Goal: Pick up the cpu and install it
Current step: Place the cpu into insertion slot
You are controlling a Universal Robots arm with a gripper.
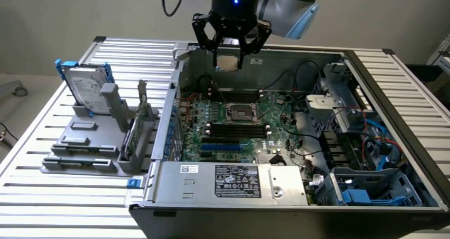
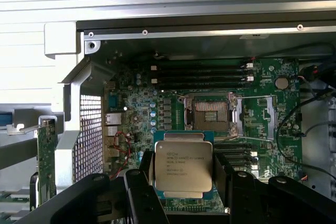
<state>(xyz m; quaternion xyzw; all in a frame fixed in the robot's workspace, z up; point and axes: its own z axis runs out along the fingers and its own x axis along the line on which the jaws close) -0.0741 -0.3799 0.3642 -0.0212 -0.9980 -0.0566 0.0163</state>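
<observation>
The cpu (image 1: 228, 61) (image 2: 183, 167) is a small flat square chip with a dull silver top and printed text. My gripper (image 1: 231, 53) (image 2: 183, 174) is shut on it, black fingers (image 2: 143, 178) pressing its two opposite edges. I hold it in the air above the far edge of the open computer case (image 1: 393, 86). The empty cpu socket (image 1: 241, 113) (image 2: 211, 114) lies open on the green motherboard below, between rows of black memory slots (image 1: 237, 130). The chip hangs well above the socket and apart from it.
A grey parts stand (image 1: 84, 144) at the exterior view's left holds a silver hard drive (image 1: 89, 86) with a blue bracket and an upright green card (image 1: 144, 120). Inside the case are a power supply (image 1: 232, 182), cables (image 1: 309, 144) and drive cages (image 1: 369, 189).
</observation>
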